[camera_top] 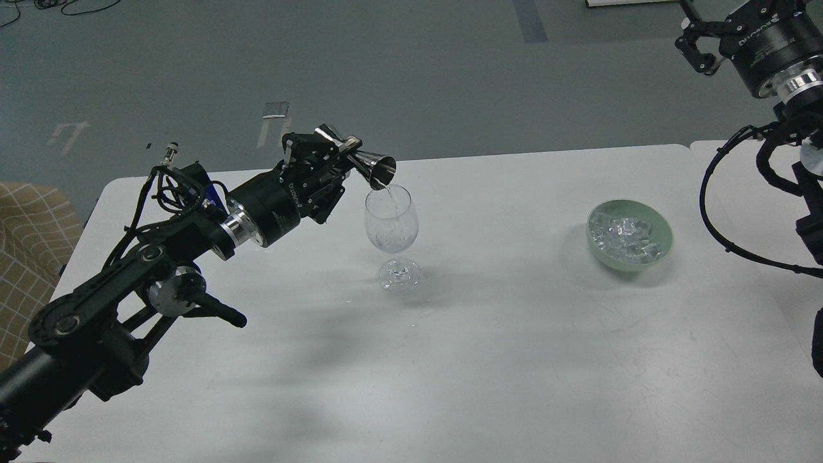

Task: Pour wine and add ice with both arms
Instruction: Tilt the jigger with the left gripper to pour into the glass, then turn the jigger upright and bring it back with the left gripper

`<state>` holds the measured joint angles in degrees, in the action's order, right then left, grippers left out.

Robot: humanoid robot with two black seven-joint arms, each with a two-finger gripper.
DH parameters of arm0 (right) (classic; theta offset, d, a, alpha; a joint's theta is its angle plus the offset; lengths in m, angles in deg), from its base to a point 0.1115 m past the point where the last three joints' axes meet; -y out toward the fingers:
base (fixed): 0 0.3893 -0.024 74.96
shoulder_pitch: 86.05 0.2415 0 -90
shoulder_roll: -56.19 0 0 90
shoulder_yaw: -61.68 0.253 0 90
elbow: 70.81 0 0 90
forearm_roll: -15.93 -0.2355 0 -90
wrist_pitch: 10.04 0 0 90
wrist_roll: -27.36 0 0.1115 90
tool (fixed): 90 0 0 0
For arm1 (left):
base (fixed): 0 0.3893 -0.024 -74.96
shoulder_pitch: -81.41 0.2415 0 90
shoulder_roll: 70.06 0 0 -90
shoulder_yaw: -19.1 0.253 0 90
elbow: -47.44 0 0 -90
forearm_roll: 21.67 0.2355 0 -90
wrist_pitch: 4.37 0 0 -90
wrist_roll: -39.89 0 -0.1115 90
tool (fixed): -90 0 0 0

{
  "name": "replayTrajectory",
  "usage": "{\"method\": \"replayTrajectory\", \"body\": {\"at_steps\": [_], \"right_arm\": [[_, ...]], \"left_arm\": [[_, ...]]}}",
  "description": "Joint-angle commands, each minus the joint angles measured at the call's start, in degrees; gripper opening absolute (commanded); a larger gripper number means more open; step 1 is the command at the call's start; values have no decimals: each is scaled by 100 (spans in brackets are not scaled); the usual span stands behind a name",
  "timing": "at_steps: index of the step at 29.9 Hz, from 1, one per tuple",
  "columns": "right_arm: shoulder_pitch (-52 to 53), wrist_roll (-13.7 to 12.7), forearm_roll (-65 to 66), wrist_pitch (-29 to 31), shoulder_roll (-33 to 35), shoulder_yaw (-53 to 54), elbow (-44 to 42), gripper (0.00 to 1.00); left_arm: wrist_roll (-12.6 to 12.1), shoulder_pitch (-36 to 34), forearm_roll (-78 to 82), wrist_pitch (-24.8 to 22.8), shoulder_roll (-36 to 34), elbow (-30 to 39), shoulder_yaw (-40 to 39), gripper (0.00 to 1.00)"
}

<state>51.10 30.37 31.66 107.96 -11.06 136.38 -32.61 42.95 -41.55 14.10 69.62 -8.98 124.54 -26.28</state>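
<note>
The wine sits as a thin clear pool at the bottom of the glass, and a short stream runs from the jigger lip into the bowl's mouth. The glass stands upright on the table, left of centre, foot flat.

My left gripper is pinching the jigger at its narrow waist, tipped so the wide cone points down and right, its lip just above the near rim of the glass. I judge the pour is nearly done; little seems left to come out.

The ice lies heaped in the green bowl, well to the right of the glass, untouched as far as I can see. My right gripper hangs high at the top right corner, well apart from the bowl; it holds nothing I can see, but I can't tell whether its fingers are spread or closed at this angle.

Risks from here: the jigger lip is at the very edge of the rim, so a small wrist drift toward me would send the stream down the outside. Dropping the jigger lower could knock the rim, and a stemmed glass tips easily. Later, the right arm must reach down to small, slick cubes; a weak pinch could let one slip and fall short of the glass, or strike it.
</note>
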Motion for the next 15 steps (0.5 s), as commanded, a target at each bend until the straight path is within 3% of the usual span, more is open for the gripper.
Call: {"method": "replayTrajectory", "body": {"at_steps": [1, 15], "right_arm": [[-21, -2, 0, 0, 72, -7, 47, 100], [-65, -29, 44, 0, 72, -42, -67, 100]], "left_arm": [[-7, -149, 184, -8, -35, -10, 21, 0], [-7, -316, 992, -52, -228, 86, 29, 0]]}}
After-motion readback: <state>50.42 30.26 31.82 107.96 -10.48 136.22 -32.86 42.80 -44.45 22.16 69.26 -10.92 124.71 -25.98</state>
